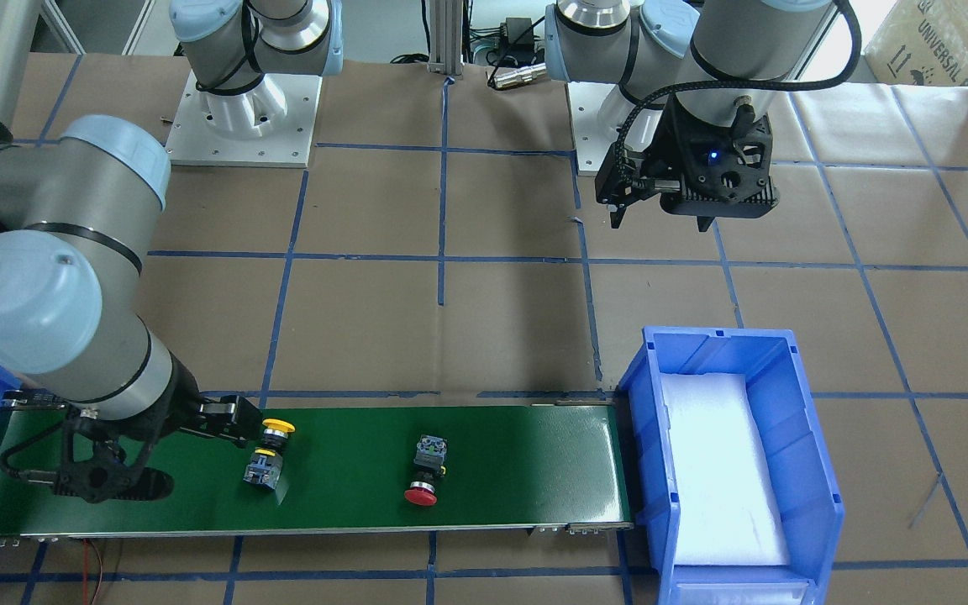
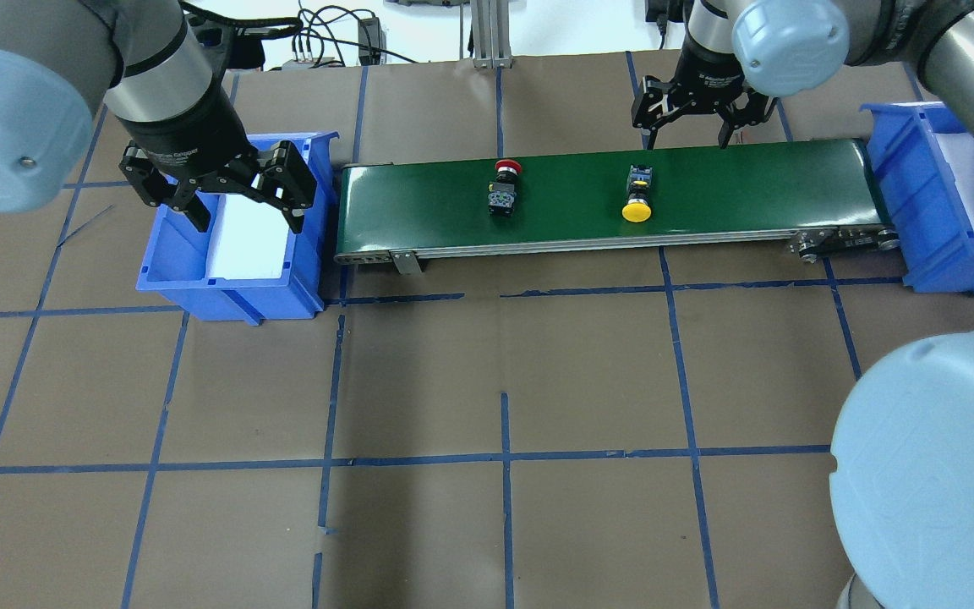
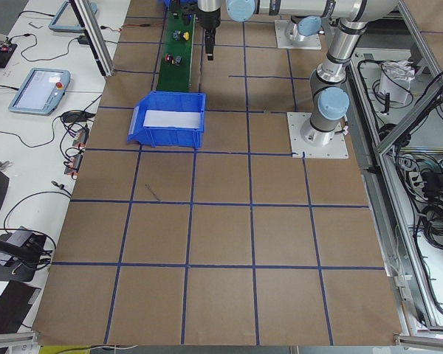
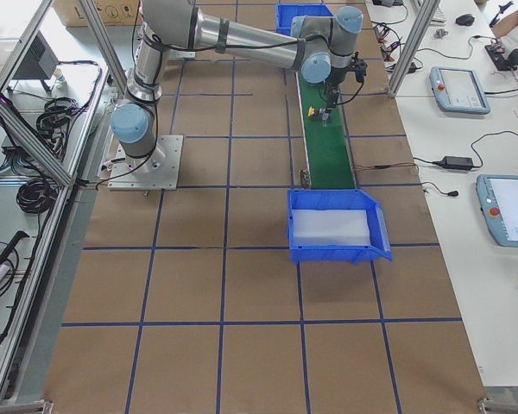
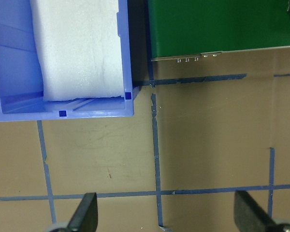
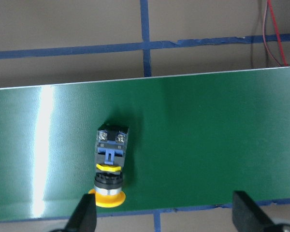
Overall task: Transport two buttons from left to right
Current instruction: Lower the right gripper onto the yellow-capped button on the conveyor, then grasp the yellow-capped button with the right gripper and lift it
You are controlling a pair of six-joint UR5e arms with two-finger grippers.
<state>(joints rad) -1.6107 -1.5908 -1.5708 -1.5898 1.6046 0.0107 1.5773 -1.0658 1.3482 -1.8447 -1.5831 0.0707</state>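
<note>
The red button (image 2: 504,182) and the yellow button (image 2: 637,203) lie apart on the green belt (image 2: 749,186) — the right gripper (image 2: 686,135) hangs near the yellow one, fingers spread and empty — while the left gripper (image 2: 248,211), also spread, hovers over the table beside the blue bin (image 2: 233,292).

I am holding my left gripper (image 2: 248,222) pointed downward, fingers spread wide, while my right arm (image 2: 952,38) is stretching far forward, my right gripper (image 2: 686,142) hanging with jaws parted, gripping nothing.
</note>
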